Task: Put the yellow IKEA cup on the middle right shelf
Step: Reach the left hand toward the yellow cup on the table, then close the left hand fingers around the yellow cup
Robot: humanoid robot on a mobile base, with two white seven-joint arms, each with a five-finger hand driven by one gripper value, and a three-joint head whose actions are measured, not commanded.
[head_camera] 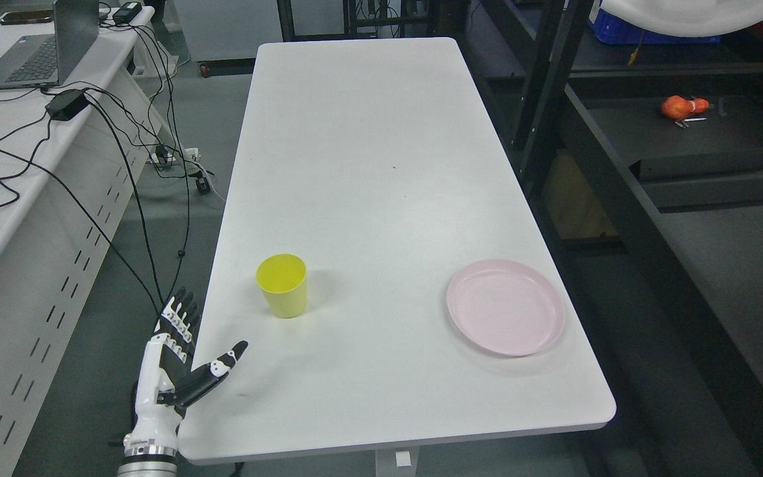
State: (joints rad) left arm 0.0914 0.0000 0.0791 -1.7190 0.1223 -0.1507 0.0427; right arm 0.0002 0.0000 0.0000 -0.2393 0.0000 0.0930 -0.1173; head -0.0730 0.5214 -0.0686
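Left hand (179,361) shows at the lower left, just beside the near left corner of the white tabletop (368,165), fingers spread and relaxed, holding nothing; its thumb reaches over the tabletop edge, and the forearm is cut off by the bottom of the picture. No right arm is in view. A yellow cup (281,285) stands upright on the tabletop's near left part, near the hand but apart from it. A pink plate (506,307) lies toward the near right edge, well apart from the cup. To the right, a dark shelf rack (620,199) is partly cut off, holding a small orange object (679,106) too small to identify.
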